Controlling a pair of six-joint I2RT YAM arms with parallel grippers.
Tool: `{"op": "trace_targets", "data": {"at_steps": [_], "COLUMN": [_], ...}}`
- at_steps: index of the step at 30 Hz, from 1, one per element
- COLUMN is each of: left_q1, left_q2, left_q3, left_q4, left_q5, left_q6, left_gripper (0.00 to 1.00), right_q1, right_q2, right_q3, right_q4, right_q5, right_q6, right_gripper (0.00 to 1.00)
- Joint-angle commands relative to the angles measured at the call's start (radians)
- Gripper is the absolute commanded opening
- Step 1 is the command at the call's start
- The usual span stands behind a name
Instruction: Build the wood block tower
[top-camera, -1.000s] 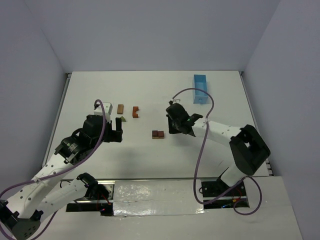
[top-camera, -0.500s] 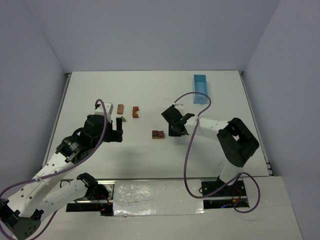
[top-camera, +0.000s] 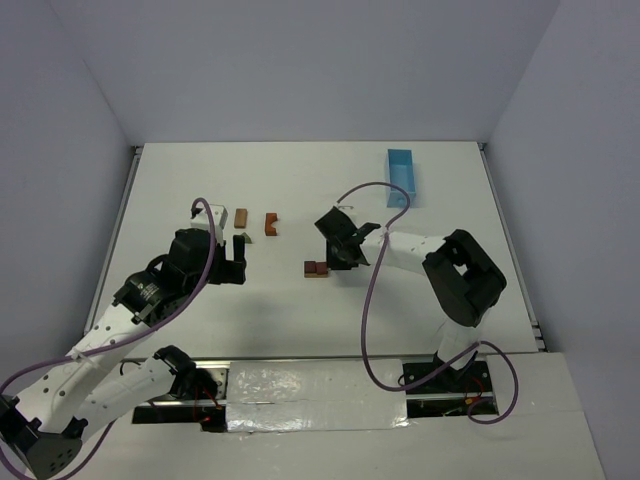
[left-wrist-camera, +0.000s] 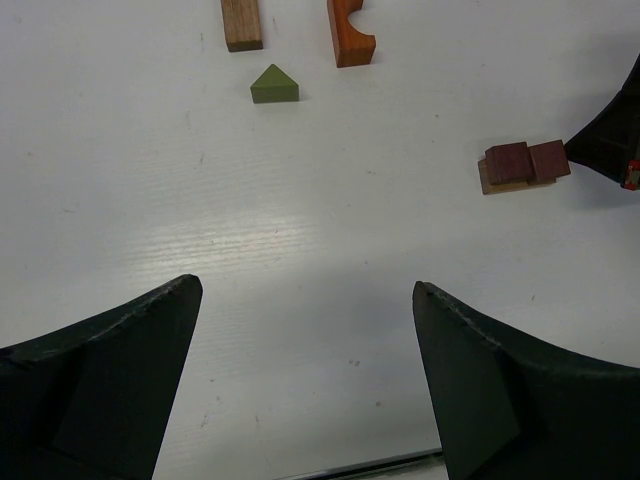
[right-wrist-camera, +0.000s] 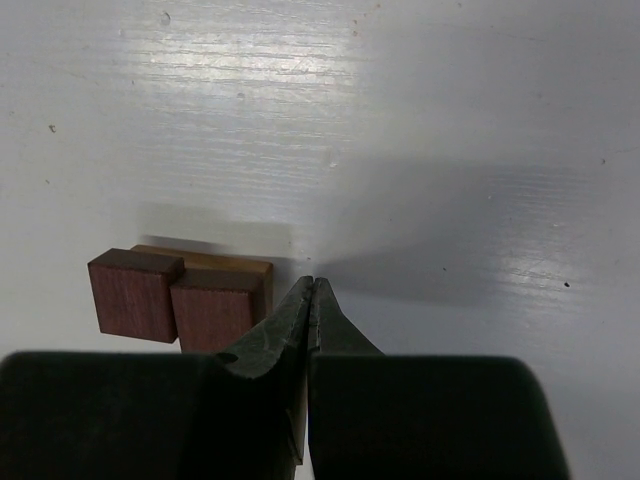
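A small stack (top-camera: 316, 268) of two reddish-brown cubes (right-wrist-camera: 180, 299) on a light brown flat block (right-wrist-camera: 205, 262) sits mid-table; it also shows in the left wrist view (left-wrist-camera: 522, 166). My right gripper (top-camera: 335, 261) is shut and empty, its tips (right-wrist-camera: 312, 284) against the stack's right side. A brown rectangular block (top-camera: 241, 217), an orange arch piece (top-camera: 271, 224) and an olive-green triangle (top-camera: 246, 238) lie apart to the left; they also show in the left wrist view (left-wrist-camera: 241, 22), (left-wrist-camera: 349, 30), (left-wrist-camera: 274, 85). My left gripper (top-camera: 234, 262) is open and empty, above bare table near the triangle.
A light-blue rectangular tray (top-camera: 402, 175) stands at the back right. The table's side rails (top-camera: 122, 215) run along left and right edges. The right arm's purple cable (top-camera: 385, 195) loops above the table.
My right gripper has moved left, from right of the stack to touching its right side. The left arm has not moved.
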Motion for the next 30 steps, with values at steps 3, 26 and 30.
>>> {"op": "trace_targets", "data": {"at_steps": [3,26,30], "left_q1": [0.004,0.003,0.003], "left_q2": [-0.005,-0.013,-0.013], "left_q3": [-0.004,-0.007,-0.007], "left_q4": [0.024,0.026,0.026], "left_q5": [-0.004,-0.004,-0.003], "left_q6": [0.016,0.014,0.014], "left_gripper": [0.99,1.0,0.99], "right_q1": [0.017,0.034,0.034], "right_q2": [0.008,-0.044,-0.056], "right_q3": [0.047,0.006,-0.008], "right_q4": [-0.001,0.018,0.022], "right_q5": [0.012,0.0,-0.003], "right_q6": [0.011,0.059,0.069], "right_gripper": [0.0,0.0,0.0]}}
